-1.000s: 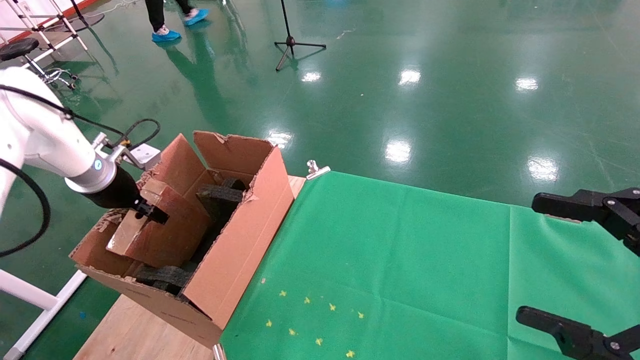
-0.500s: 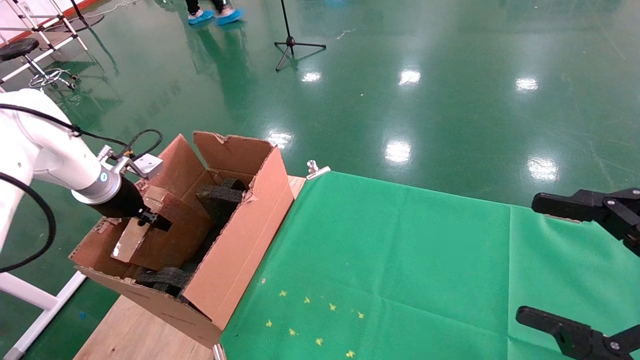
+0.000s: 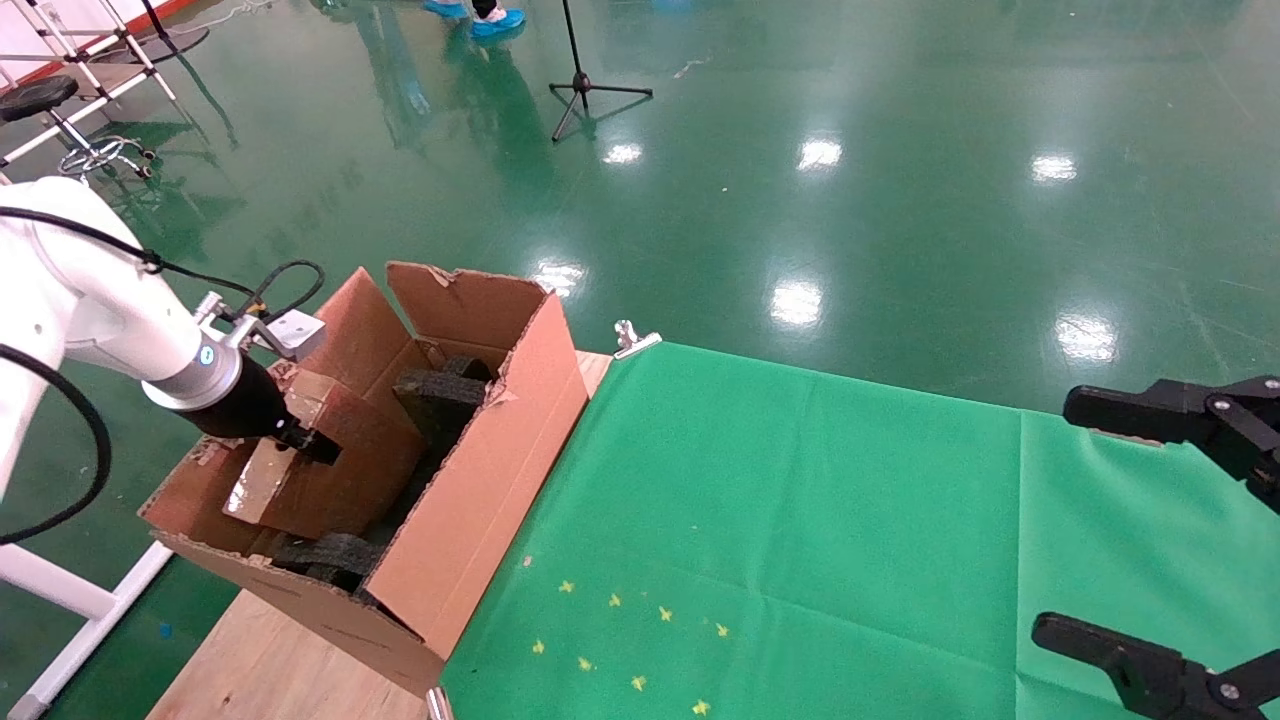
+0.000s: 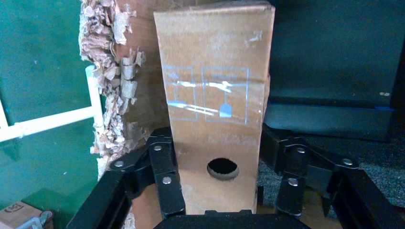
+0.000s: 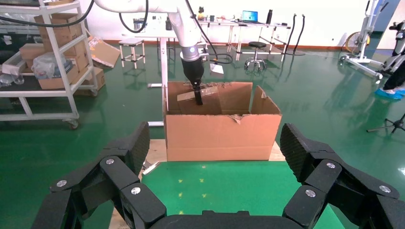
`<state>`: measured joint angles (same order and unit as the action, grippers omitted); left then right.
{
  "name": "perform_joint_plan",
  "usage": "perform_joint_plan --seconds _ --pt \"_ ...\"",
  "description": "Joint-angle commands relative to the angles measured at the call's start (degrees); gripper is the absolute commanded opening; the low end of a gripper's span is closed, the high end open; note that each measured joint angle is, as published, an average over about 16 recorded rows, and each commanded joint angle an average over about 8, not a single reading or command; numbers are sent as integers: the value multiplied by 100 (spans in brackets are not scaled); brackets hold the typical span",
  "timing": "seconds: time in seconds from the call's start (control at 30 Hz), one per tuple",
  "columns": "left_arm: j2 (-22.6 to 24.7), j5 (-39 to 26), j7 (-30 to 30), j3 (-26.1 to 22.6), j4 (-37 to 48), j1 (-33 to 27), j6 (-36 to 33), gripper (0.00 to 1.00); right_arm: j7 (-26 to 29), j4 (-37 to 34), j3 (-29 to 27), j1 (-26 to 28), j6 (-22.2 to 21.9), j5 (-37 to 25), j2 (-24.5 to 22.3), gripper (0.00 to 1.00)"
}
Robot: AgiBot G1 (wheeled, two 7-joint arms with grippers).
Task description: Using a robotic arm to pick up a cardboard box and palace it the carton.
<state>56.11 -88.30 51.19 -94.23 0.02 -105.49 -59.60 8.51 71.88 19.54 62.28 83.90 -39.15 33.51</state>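
Cardboard box (image 3: 325,465), slim and brown, is sitting tilted inside the carton (image 3: 470,500), leaning across its left part with one corner raised toward the far side, and the left gripper (image 4: 224,191) is letting go of it: in the left wrist view the black jaws are opening away from both flat faces of the box, whose narrow edge with a small round hole (image 4: 222,168) is facing the camera, a printed blue label and clear tape showing above the hole. White robotic arm (image 3: 90,290) with its blue-lit ring is reaching in from the left over the carton's ragged left rim, and its black wrist is hanging just above the box. Black foam blocks (image 3: 440,395) are lying in the carton beside and below the box, one toward the far right of it and another (image 3: 330,560) at the near end. Carton itself is standing on the left end of the desk (image 3: 270,670), on bare wood, just beside the green cloth (image 3: 800,540) that is covering the rest of the surface; a metal clip (image 3: 632,338) is holding the cloth's far corner. Right gripper (image 5: 217,167) is hovering over the right side of the cloth, well apart from the carton, with its jaws spread wide and grasping nothing.
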Motion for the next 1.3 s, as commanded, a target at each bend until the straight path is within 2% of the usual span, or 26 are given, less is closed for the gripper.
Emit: perform_joint_plan --seconds 0.03,0.5,0.9,1.1,1.3 --pt "1 -1 1 -1 0 -3 -8 100 0 0 0 0 0 0 0 100" --pt "-28 42 -65 32 -38 -131 -67 100 0 0 0 0 0 0 0 100" --pt "-428 564 -707 405 -921 -1266 -785 100 0 -1 1 1 0 0 0 100" --pt "-566 625 -675 436 -1640 -1700 -1296 100 -1 -1 1 0 -1 0 0 100" --pt "-586 582 -582 381 -2005 -1849 -1623 100 -1 -3 1 0 -3 0 -1 100"
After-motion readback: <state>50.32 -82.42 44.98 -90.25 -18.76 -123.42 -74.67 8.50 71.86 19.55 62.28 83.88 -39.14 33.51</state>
